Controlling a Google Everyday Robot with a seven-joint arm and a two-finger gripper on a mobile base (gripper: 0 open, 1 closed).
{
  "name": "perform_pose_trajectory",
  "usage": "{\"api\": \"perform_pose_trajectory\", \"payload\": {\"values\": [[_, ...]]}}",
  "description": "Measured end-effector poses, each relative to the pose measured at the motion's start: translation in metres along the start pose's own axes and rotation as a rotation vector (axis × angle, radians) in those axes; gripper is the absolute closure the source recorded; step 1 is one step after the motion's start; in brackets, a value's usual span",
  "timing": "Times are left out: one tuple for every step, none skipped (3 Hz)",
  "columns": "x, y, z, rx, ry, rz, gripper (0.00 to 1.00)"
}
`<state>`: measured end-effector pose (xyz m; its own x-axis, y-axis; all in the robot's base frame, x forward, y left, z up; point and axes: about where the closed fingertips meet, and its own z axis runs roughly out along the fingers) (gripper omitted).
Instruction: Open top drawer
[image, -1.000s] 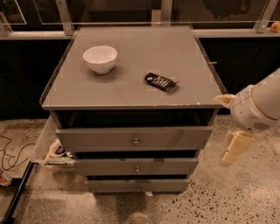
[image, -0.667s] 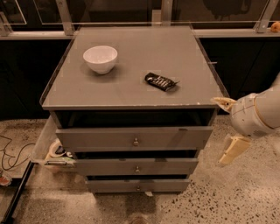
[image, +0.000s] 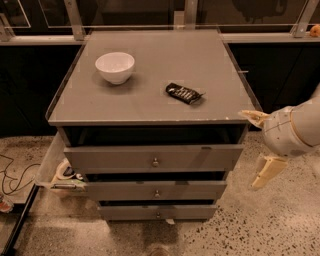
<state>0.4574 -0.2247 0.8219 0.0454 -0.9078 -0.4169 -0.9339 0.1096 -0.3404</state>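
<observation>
The grey cabinet has three drawers. The top drawer (image: 115, 159) has the tallest front and a small round metal knob (image: 155, 162) at its centre. It stands slightly pulled out, with a dark gap between it and the cabinet top. My gripper (image: 259, 146) is to the right of the cabinet, level with the top drawer's right end. It is open, with one cream finger (image: 252, 117) near the top's front right corner and the other finger (image: 267, 172) lower down. It holds nothing and is clear of the knob.
A white bowl (image: 115, 67) and a dark snack packet (image: 184, 93) lie on the cabinet top (image: 150, 107). Two shallower drawers (image: 120, 191) sit below the top one. A side tray (image: 59, 172) with small items hangs at the left. Cables (image: 12, 172) lie on the speckled floor.
My arm has dropped a little beside the cabinet's right front corner. The gripper stays open in about the same place, and the drawers have not moved.
</observation>
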Motion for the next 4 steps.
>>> {"api": "perform_pose_trajectory", "payload": {"values": [[-0.002,0.004,0.011,-0.016,-0.007,0.021,0.00],[-0.007,0.013,0.057,-0.052,-0.019,0.020,0.00],[-0.009,0.018,0.099,-0.078,-0.031,0.013,0.00],[-0.006,0.015,0.134,-0.092,-0.040,0.004,0.00]]}}
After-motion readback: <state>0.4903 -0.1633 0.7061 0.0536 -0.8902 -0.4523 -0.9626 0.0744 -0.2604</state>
